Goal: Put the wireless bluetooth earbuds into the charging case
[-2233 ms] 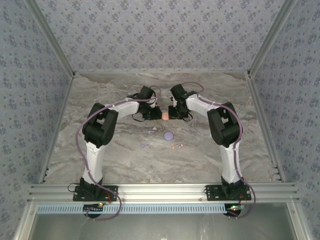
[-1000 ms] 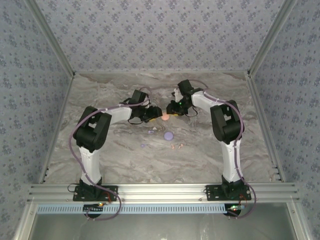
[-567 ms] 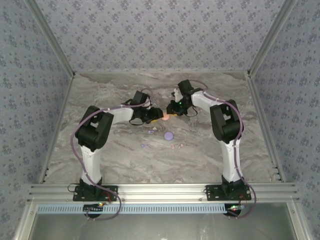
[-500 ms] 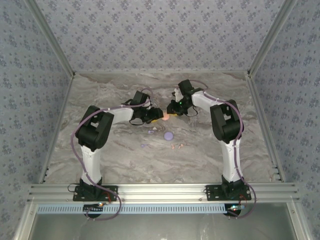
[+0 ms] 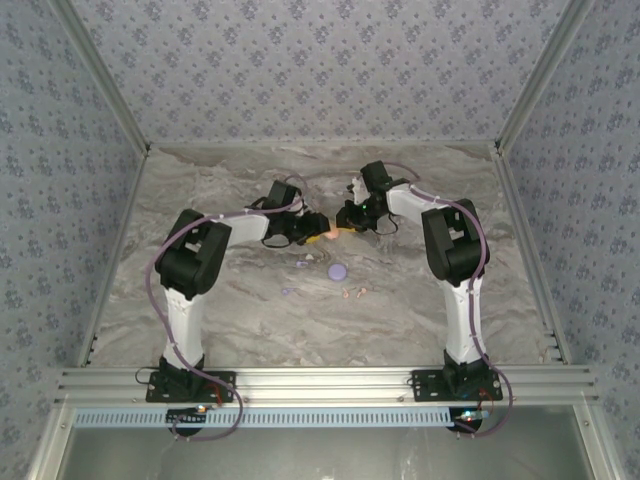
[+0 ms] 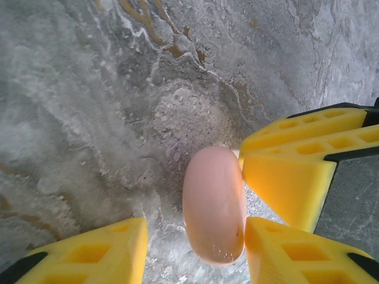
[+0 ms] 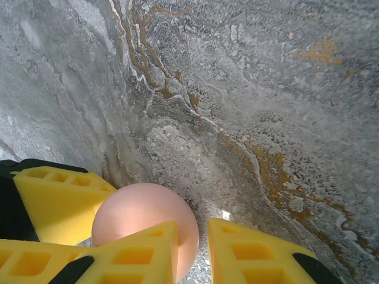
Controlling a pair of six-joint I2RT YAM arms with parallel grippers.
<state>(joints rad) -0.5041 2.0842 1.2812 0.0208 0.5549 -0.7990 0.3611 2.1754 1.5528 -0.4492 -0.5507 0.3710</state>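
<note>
Where the two arms meet over the far middle of the marbled grey table, inside walls papered in a small blue-grey print, the left arm and right arm bend inward from their bases. The left gripper and right gripper stand almost tip to tip, a salmon-pink round case between them. From overhead the yellow fingers are too small to read.

The left wrist camera shows the salmon-pink case upright on its edge between the left gripper's spread fingers. It touches the finger at the picture's right, while the finger at the left stands clear of it, so the grip is released. The right gripper's fingers touch the case from the upper right.

The right wrist camera shows the case's round face, partly behind one of that gripper's own fingers. Its two fingers are drawn nearly together, a thin slit of table between them, clasping nothing. A left-gripper finger sits just beside the case.

The overhead view adds what lies nearer the bases. A lavender round case lies flat on the table, near the grippers but apart from them. The lavender earbuds lie loose to its left and the pale pink earbuds loose just nearer the bases, all outside both cases.
</note>
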